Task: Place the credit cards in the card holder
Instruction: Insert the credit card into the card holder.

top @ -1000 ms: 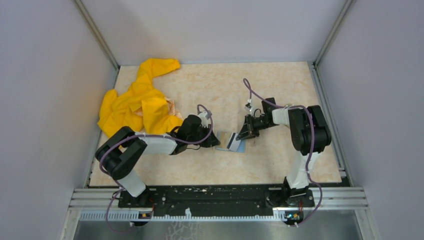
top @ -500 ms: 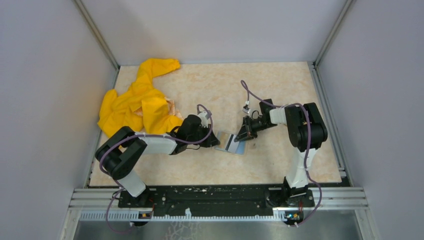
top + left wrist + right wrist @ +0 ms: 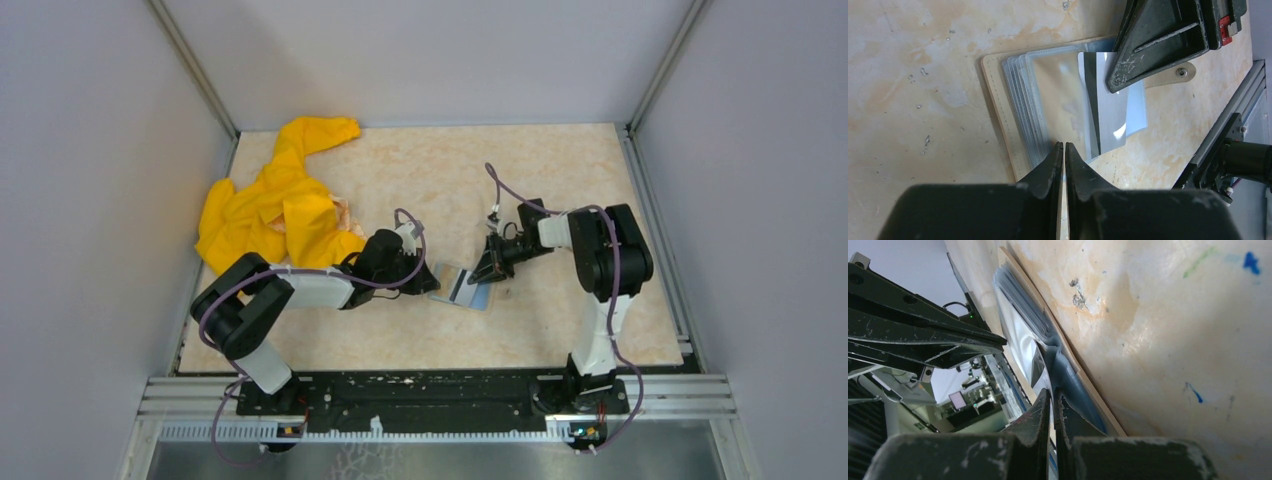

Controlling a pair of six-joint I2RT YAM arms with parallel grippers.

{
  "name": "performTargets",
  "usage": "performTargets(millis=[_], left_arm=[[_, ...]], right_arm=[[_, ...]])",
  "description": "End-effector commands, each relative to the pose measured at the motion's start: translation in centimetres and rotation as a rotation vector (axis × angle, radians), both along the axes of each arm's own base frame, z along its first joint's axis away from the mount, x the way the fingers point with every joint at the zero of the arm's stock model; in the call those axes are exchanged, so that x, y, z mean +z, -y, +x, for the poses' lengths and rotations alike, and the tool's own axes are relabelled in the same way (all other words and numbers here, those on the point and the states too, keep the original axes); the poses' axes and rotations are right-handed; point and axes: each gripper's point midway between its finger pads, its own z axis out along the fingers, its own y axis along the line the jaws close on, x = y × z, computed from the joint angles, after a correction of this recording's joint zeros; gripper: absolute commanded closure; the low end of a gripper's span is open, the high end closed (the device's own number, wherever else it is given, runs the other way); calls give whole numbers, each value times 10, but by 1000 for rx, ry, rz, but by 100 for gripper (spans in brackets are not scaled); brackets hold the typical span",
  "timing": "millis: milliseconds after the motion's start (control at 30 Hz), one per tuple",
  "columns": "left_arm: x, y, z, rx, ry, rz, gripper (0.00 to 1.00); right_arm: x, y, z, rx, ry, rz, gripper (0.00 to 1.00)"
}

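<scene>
Since a second ago the right arm has moved only slightly, its gripper staying over the holder. The left arm and the cloth lie as they did; the holder has turned slightly clockwise.

At the far left of the marbled beige table (image 3: 560, 180) one crumpled bright yellow cloth (image 3: 270, 205) is heaped. A pale cream edge shows at its right side, the rest buried.

Right of it, the left gripper (image 3: 1064, 146) reaches low across the table. Its black fingers are pressed together with only a hairline slit, their tips at the left edge of the holder's sleeves. Whether a sleeve edge is pinched between them cannot be made out.

One small flat tan folding card holder (image 3: 998, 110) lies open near the table's middle, between the two grippers. Its clear plastic sleeves (image 3: 1058, 100) are fanned out. They overlap too closely to count. A tan snap tab (image 3: 1178, 74) juts from its right side, partly covered by the right gripper.

One shiny silvery-grey credit card (image 3: 1108, 120) with a dark stripe is visible, lying on the right half of the sleeves. Whether its left end sits inside a sleeve is unclear, and any further cards cannot be distinguished.

The right gripper (image 3: 1053, 396) has its fingers drawn together on the card's right end. Its wrist view is so close and glary that card and sleeves blur together.
</scene>
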Motion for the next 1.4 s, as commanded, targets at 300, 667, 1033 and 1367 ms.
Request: performTargets(millis=[300, 667, 1033, 1367], left_arm=[[-4, -3, 2, -4, 1, 39, 90], [-2, -1, 2, -13, 4, 31, 90], [0, 2, 1, -28, 3, 19, 89], [33, 12, 4, -44, 35, -50, 76]], right_arm=[[-12, 12, 6, -81, 29, -169, 100], [-16, 5, 5, -52, -28, -127, 100], [-10, -10, 11, -6, -30, -60, 100], [-10, -17, 13, 43, -26, -52, 92]])
